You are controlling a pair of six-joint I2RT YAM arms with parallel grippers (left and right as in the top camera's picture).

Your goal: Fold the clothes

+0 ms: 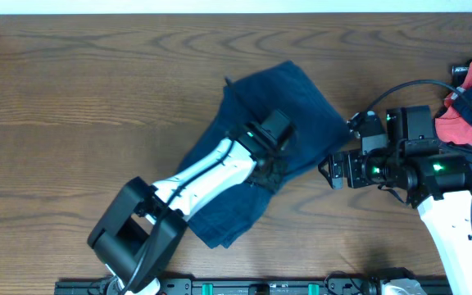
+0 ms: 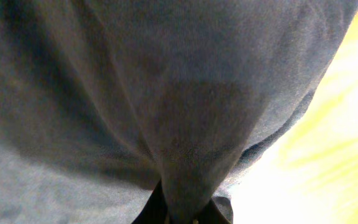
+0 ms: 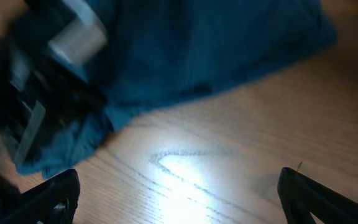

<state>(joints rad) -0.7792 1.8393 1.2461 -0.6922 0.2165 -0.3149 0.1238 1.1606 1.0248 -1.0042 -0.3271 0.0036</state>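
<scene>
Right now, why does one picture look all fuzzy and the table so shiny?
Left wrist view: the shorts fill the frame, soft and greyish, and the table beside them is washed out bright yellow. Right wrist view: the left arm is a blur, with a white glare patch on the table. Overhead view: sharp, evenly lit.

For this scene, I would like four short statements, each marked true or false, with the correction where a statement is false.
1. The left gripper is shut on the shorts. True.
2. The right gripper holds the shorts too. False: its jaws stand open above the bare table, beside the shorts.
3. A red cloth lies near the right arm. True.
4. The shorts lie folded in a neat rectangle. False: they are rumpled and uneven in outline.
</scene>
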